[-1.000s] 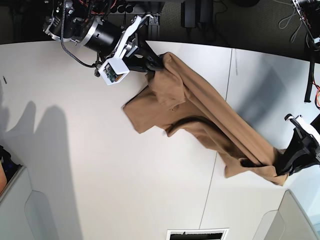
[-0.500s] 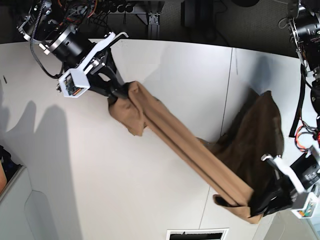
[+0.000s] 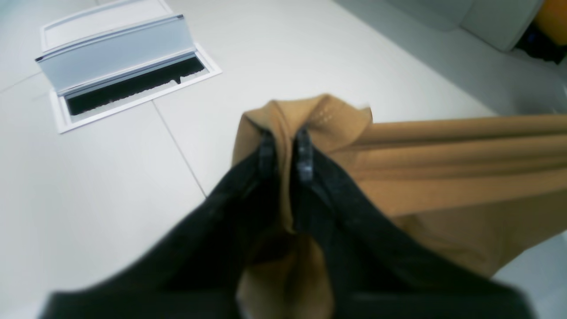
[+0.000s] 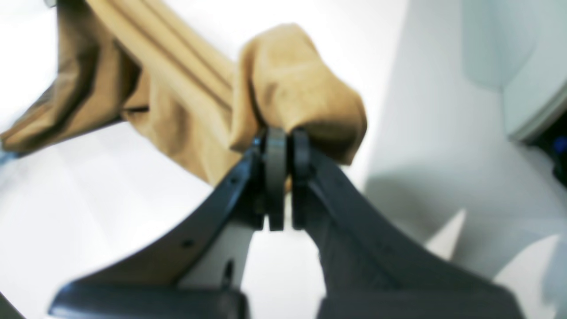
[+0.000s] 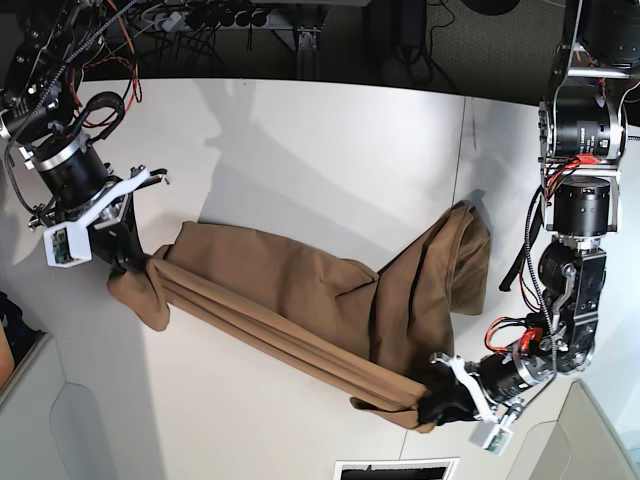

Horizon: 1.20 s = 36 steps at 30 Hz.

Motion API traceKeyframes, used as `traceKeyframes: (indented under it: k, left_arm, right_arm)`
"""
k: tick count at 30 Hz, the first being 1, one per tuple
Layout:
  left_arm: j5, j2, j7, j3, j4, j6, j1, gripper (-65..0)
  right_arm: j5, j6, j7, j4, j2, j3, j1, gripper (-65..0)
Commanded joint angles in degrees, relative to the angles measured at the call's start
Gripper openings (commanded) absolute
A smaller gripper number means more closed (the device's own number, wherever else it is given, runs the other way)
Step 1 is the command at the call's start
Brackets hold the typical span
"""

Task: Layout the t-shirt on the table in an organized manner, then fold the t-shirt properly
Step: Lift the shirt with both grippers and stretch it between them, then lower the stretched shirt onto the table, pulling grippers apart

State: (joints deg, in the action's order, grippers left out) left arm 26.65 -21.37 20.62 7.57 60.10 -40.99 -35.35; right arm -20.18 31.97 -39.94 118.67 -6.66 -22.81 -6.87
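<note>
Base view: soft tan t-shirt (image 5: pixel 300 300) stretched into a long rumpled band across the matte white table (image 5: pixel 300 140). Left gripper (image 5: pixel 437 404) pinches one bunched end, right gripper (image 5: pixel 133 262) the other; both jaws narrow on cloth.

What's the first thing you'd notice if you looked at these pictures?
The big tan t-shirt, stretched like a hammock across the middle of the white table. The right end effector pinches one end at the base view's left, and the left end effector pinches the other end near the front edge. Beside that front end sits a small open hatch in the tabletop.
</note>
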Motion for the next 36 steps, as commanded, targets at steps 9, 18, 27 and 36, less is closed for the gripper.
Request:
traceKeyframes:
  k: [9,18,27,36]
  left_arm:
    - [-4.2,1.8,-4.3,6.3,-5.8,4.8,-2.8,-29.5]
    - [14.4,-4.9,11.6,6.3,1.5,1.0,-1.2,-29.6]
    - [19.8,-13.4,15.6,6.3,14.9,1.0,15.1,-29.6]
    - [12.0,-13.4,10.3,6.3,16.3,1.0,24.6,-29.6]
  right_arm:
    - [2.8,-4.1,1.9,-6.1,-0.2,-0.4,7.0,-50.5]
    - [-0.6,-5.2,-3.4,-6.0,0.0,-0.4,5.3,-40.3]
    - [-1.2,-5.0,-5.0,-6.1,0.0,-0.4,-2.2,-40.3]
    - [-0.7,-5.0,-2.3,-8.4,0.0,-0.4,-10.2,-40.3]
